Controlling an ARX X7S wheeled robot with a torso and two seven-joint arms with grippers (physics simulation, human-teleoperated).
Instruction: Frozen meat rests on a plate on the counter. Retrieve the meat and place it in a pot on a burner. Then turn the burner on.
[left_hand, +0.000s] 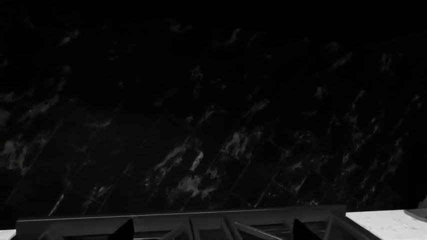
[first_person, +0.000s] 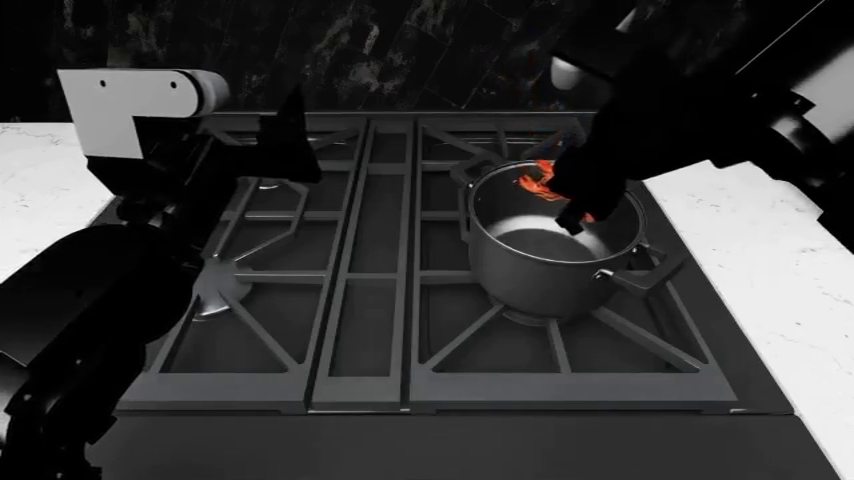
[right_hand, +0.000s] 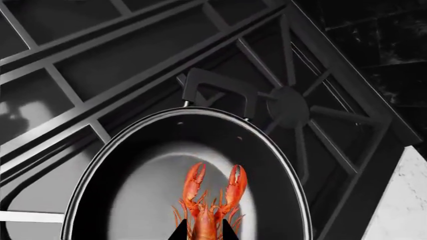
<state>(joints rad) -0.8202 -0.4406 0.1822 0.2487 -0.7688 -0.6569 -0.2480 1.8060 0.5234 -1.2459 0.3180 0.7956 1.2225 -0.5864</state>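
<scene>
right hand (right_hand: 203, 231) holds lobster (right_hand: 211, 202) over pot (right_hand: 133, 165) on stove grate (first_person: 360, 270).

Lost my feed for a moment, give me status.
Right gripper shut on lobster, over the pot opening. Left gripper open, idle near the stove's back edge. Nothing in the way.
</scene>
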